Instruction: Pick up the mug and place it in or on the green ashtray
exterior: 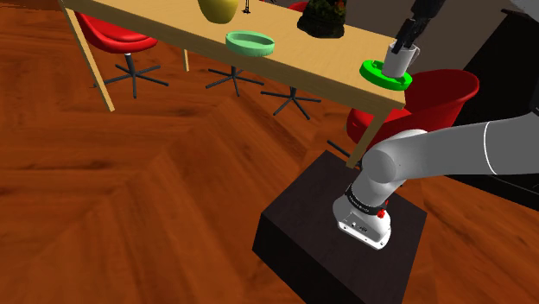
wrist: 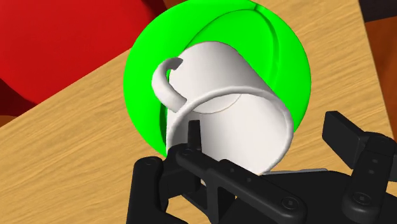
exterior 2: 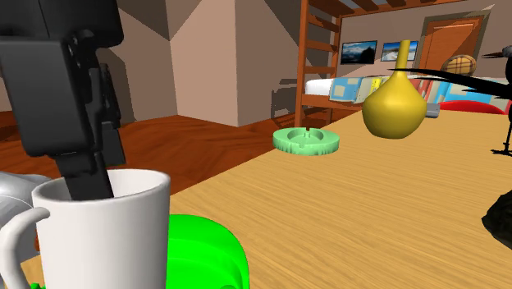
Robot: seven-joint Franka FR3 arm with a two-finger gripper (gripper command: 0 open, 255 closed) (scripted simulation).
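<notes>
- The mug (exterior: 398, 60) stands upright on the bright green ashtray (exterior: 371, 73), at the end of the table (exterior: 164, 17) nearest the stand (exterior: 302, 224).
- The jaws are wide open and hold nothing. One finger (exterior 2: 89, 176) reaches down inside the mug, and the other is outside its wall, not touching it.
- A pale green dish (exterior: 250, 42) lies well apart, farther along the table, near a yellow vase (exterior: 218, 9).

yellow vase (exterior: 218, 9) on wooden table (exterior: 173, 34)
</notes>
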